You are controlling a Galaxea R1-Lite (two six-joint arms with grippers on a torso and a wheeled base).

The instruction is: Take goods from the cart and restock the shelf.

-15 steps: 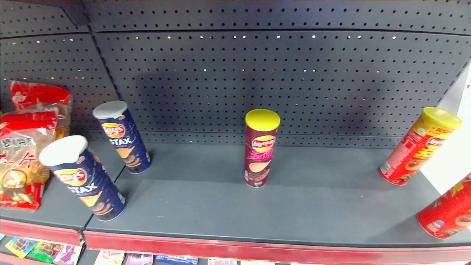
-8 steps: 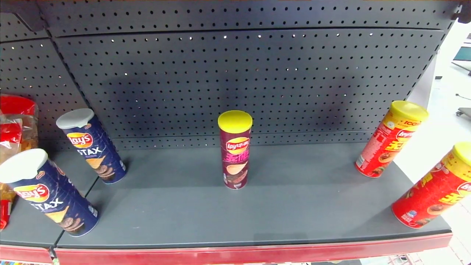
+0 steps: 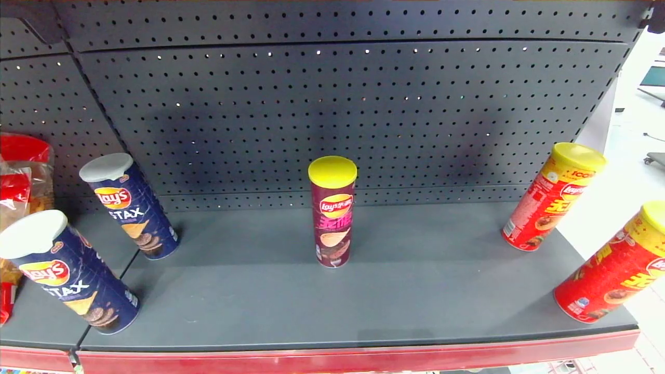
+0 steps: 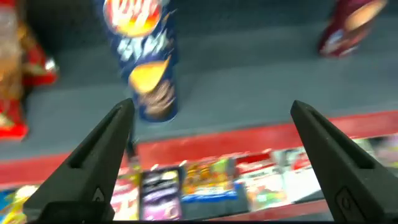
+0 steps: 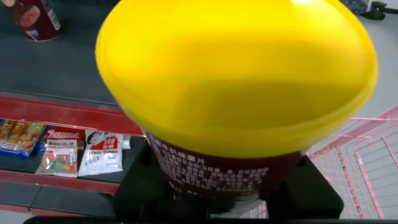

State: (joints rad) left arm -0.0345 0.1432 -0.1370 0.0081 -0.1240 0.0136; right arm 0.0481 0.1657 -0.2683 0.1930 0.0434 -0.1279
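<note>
On the shelf, centre: a maroon can [image 3: 332, 218] with a yellow lid stands on the grey shelf [image 3: 415, 296], well apart from the others.
Shelf, 9 o'clock: I note two blue cans with white lids. The rear blue can [image 3: 130, 208] is near the back panel [image 3: 363, 114], and the front blue can [image 3: 67, 275] is near the red shelf edge [image 3: 363, 358].
Shelf, 3 o'clock: the rear red can [image 3: 553, 200] and the front red can [image 3: 608, 270], both yellow-lidded, stand at the shelf's end.
Far 9 o'clock: red snack bags [image 3: 21, 176] sit beside the blue cans.
My left gripper [image 4: 211, 106]: the jaws are spread wide with nothing between them. It hangs in front of the shelf edge with the front blue can ahead of it. Snack packets [image 4: 205, 186] lie on the tier below, blurred.
My right gripper [image 5: 227, 193]: it is clamped around the lower body of the held can [image 5: 236, 74], which is maroon with its yellow lid facing my wrist camera. The can is off the shelf, out in front of the red edge.
Cart [image 5: 367, 155]: pink wire, close beside my right gripper.
</note>
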